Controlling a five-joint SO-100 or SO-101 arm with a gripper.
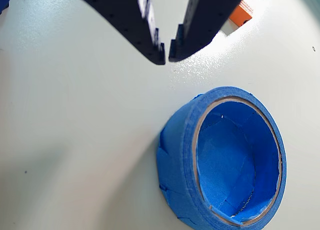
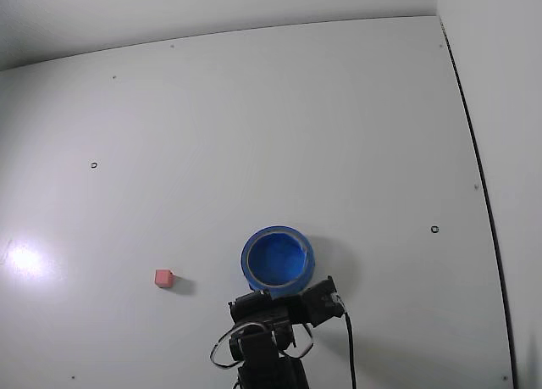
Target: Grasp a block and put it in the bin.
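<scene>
On the white table (image 2: pixel 254 109), the largest thing is the arm (image 2: pixel 271 342), folded low at the bottom edge of the fixed view, just in front of the bin (image 2: pixel 278 258). The bin is a round blue container with a bright blue inside and a thin pale rim, and nothing lies in it in either view. To its left in the fixed view, well apart from it and from the arm, sits the block (image 2: pixel 163 277), a tiny pink-red cube resting alone on the table.

The task looks to be at its very start: the block is not yet grasped. The next move probably calls for swinging away from the bin toward the block and opening the fingers first.

In the wrist view the gripper (image 1: pixel 166 55) hangs above bare table beside the bin; its dark jaws stand nearly closed, only a narrow slit between the tips, holding nothing and touching nothing visible.
</scene>
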